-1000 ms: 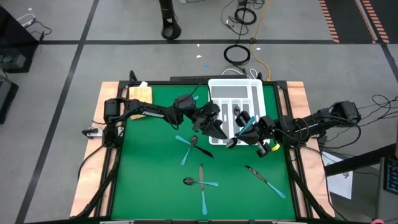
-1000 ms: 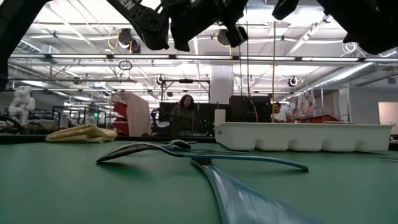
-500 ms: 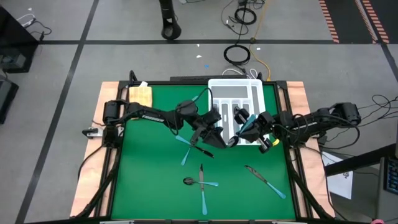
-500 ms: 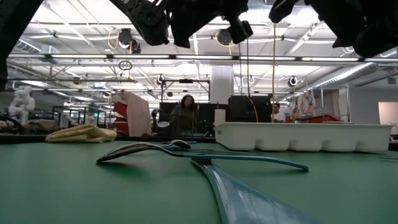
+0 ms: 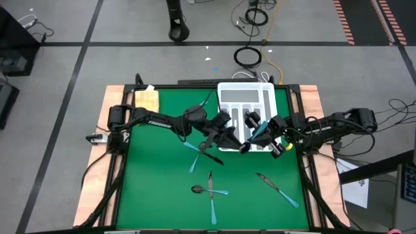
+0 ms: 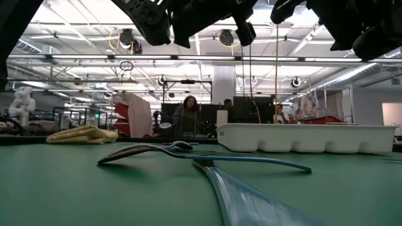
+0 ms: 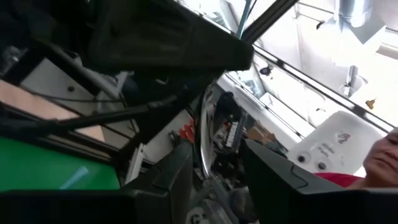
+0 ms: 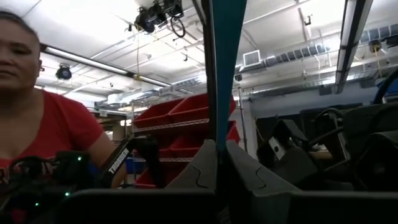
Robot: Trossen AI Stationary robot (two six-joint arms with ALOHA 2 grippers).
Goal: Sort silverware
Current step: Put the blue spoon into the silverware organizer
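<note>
My right gripper (image 5: 260, 133) hangs above the table beside the near edge of the white tray (image 5: 244, 97), shut on a piece of silverware (image 5: 250, 138) with a light-blue handle and a dark metal head. My left gripper (image 5: 237, 143) meets it from the left, open. The thin metal head (image 7: 205, 134) stands between its fingers, close to one of them. More silverware lies flat on the green mat: a crossed pair (image 5: 198, 153), a spoon (image 5: 198, 189), a knife (image 5: 211, 195) and another piece (image 5: 276, 188). My right gripper pinches the light-blue handle (image 8: 224, 124) between its two fingers, and the handle runs on past the fingertips. The fingers come from the table's right, slanting upward. The piece is lifted clear of the mat, its head toward my left gripper. Whether my left gripper touches the metal head I cannot tell.
The tray looks empty. A yellow cloth (image 5: 146, 97) lies at the mat's far left corner, and one more piece (image 5: 209, 99) lies left of the tray. A person (image 8: 43, 124) is in the room beyond the table.
My left gripper has moved toward the table's right, up to the held piece, rolling its wrist. My right gripper has turned a little with the piece, which stays clear of the mat.
</note>
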